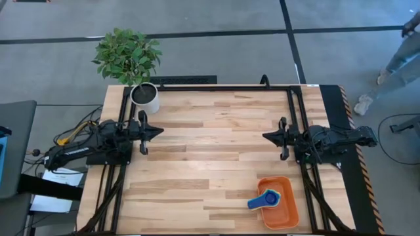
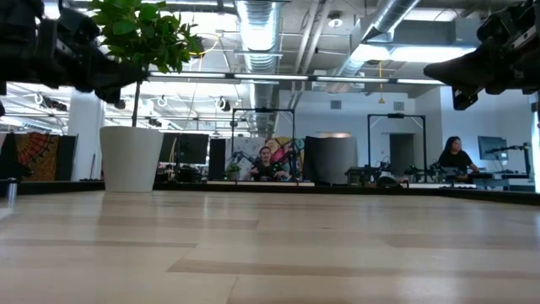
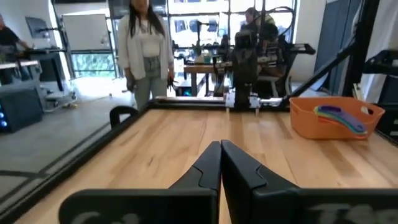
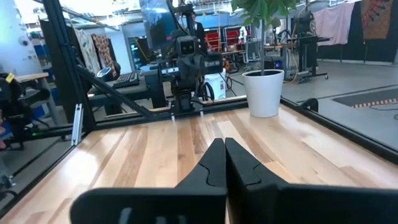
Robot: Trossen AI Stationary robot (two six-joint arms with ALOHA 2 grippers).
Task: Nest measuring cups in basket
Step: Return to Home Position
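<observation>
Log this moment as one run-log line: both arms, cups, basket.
left gripper: fingers shut, empty, table's left side | right gripper: fingers shut, empty, table's right side | measuring cups: stacked in basket

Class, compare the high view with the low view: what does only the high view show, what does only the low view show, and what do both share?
Only the high view: the orange basket on the right arm's side of the table, holding the nested measuring cups. Only the low view: people in the room behind and the ceiling ducts. Both: the wooden table, the white plant pot, and the left gripper and right gripper hanging above the table.
</observation>
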